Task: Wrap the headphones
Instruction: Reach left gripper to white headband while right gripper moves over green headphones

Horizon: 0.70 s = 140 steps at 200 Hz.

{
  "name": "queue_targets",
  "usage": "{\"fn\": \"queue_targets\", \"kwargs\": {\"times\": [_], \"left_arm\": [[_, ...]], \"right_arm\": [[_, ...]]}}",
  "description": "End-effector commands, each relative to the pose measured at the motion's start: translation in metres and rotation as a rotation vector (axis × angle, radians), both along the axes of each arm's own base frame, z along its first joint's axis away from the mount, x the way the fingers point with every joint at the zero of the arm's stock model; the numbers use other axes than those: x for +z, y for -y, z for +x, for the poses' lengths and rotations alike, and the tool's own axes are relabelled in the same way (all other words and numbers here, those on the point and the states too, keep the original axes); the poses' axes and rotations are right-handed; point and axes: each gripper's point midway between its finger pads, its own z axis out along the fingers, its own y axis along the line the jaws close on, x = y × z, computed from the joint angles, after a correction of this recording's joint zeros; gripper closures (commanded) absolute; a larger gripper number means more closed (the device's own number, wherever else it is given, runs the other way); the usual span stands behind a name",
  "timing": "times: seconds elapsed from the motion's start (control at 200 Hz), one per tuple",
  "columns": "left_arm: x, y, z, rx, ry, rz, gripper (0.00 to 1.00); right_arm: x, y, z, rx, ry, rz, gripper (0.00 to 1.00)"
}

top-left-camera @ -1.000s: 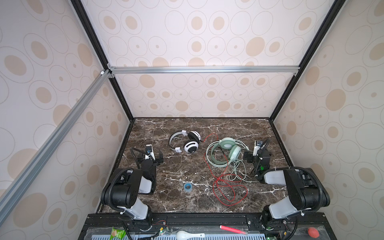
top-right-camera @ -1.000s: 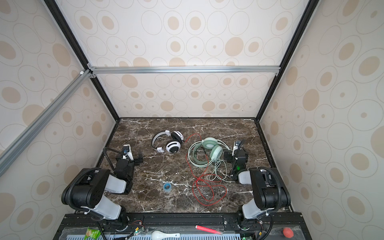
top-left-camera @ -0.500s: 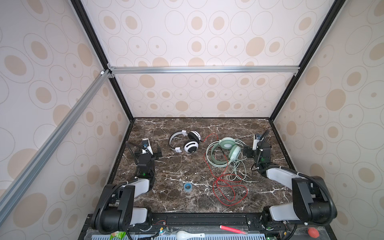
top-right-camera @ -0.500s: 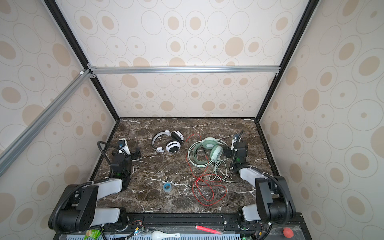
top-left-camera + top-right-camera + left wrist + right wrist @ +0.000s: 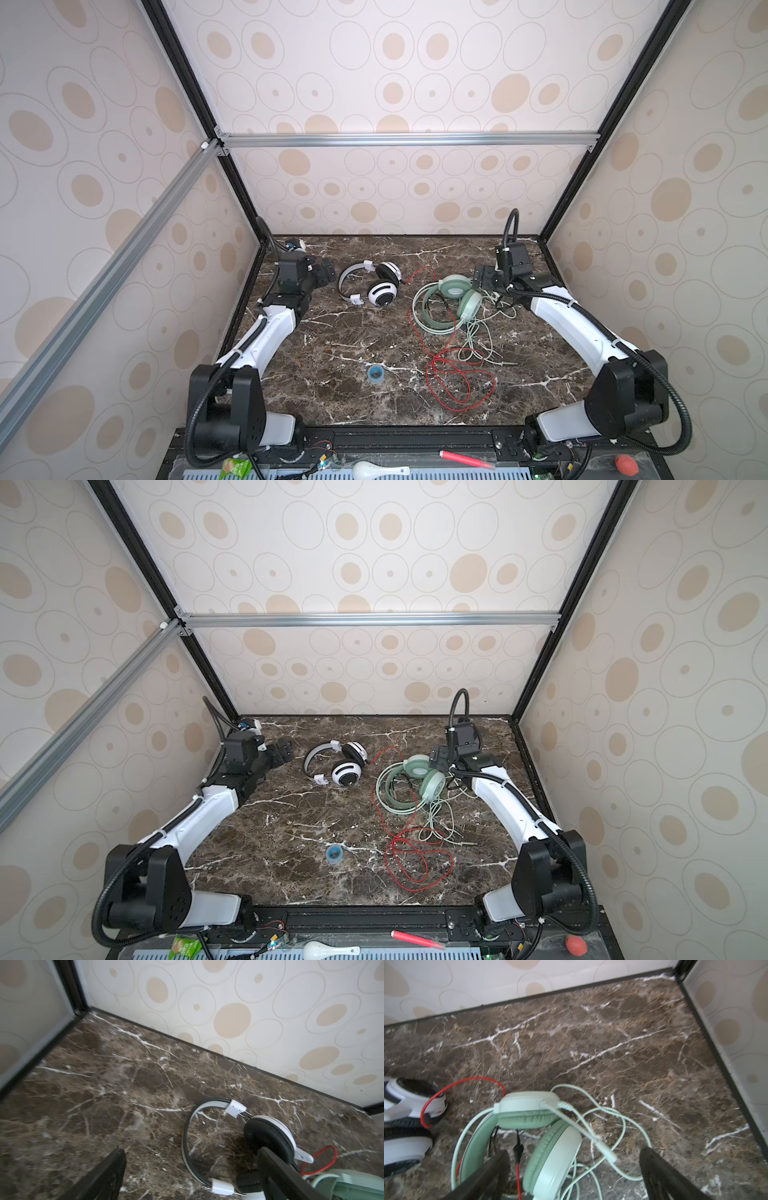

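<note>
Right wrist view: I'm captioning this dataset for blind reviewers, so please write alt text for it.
Pale mint-green headphones lie on the dark marble table just ahead of the open, empty right gripper, their pale cord looped loosely beside them. A thin red cord arcs over to white-and-black headphones, partly cut off by the frame.

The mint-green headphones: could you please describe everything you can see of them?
The mint-green headphones are an over-ear pair in pale, smooth plastic with darker green padded cushions. They lie on the marble table, right of centre, ear cups close together, headband looping toward the robot. Their pale cord, unwrapped, sprawls in loose loops beside them. A red cord passes through the headband loop. The right gripper is open at the ear cups; it does not touch them.
</note>
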Motion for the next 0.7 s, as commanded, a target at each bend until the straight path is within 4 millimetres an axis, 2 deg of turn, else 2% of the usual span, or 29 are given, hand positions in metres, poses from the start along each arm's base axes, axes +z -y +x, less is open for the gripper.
{"fn": "queue_targets", "kwargs": {"times": [0.0,0.125,0.215,0.345,0.5,0.61,0.695], "left_arm": [[-0.026,0.025,-0.007,-0.067,-0.191,-0.088,0.02],[-0.037,0.027,0.021,-0.086,-0.293,-0.045,0.02],[-0.062,0.032,0.039,-0.122,-0.4,-0.004,0.02],[-0.084,0.031,0.063,-0.126,-0.477,0.071,0.02],[-0.115,0.028,0.077,-0.123,-0.552,0.122,0.03],[-0.13,0.035,0.087,-0.143,-0.578,0.13,0.06],[-0.142,0.038,0.092,-0.147,-0.599,0.138,0.12]], "right_arm": [[-0.003,-0.015,-0.009,0.005,-0.1,0.022,0.0],[0.0,-0.035,-0.008,0.067,-0.105,-0.01,0.0],[0.002,-0.047,-0.005,0.119,-0.103,-0.017,0.0],[0.003,-0.058,-0.003,0.18,-0.127,-0.061,0.0],[0.007,-0.067,0.001,0.24,-0.122,-0.083,0.0],[0.004,-0.075,0.005,0.284,-0.132,-0.083,0.0],[0.003,-0.08,0.008,0.311,-0.14,-0.078,0.0]]}}
